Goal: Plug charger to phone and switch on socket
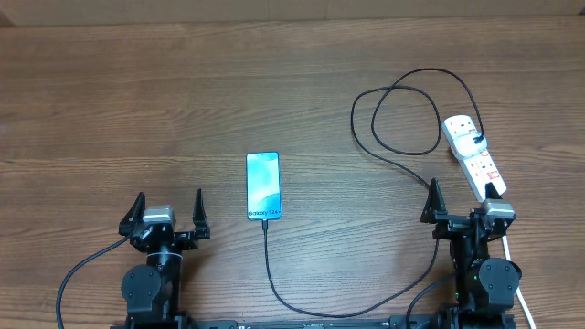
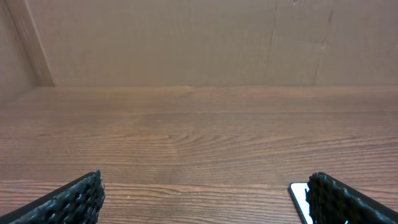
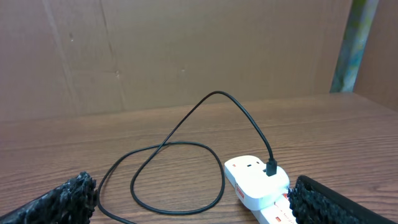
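Observation:
The phone (image 1: pixel 263 185) lies flat in the middle of the table, screen lit. The black charger cable (image 1: pixel 274 274) runs into its near end, curves right, loops at the back (image 1: pixel 402 119) and ends in a black plug on the white power strip (image 1: pixel 473 155) at the right. In the right wrist view the strip (image 3: pixel 258 183) shows with the cable (image 3: pixel 180 146) plugged into its top. My left gripper (image 1: pixel 167 217) is open and empty, left of the phone, whose corner shows in the left wrist view (image 2: pixel 298 196). My right gripper (image 1: pixel 466 208) is open and empty at the strip's near end.
A brown cardboard wall (image 2: pixel 199 43) stands behind the wooden table. The strip's white cord (image 1: pixel 523 297) runs down past the right arm base.

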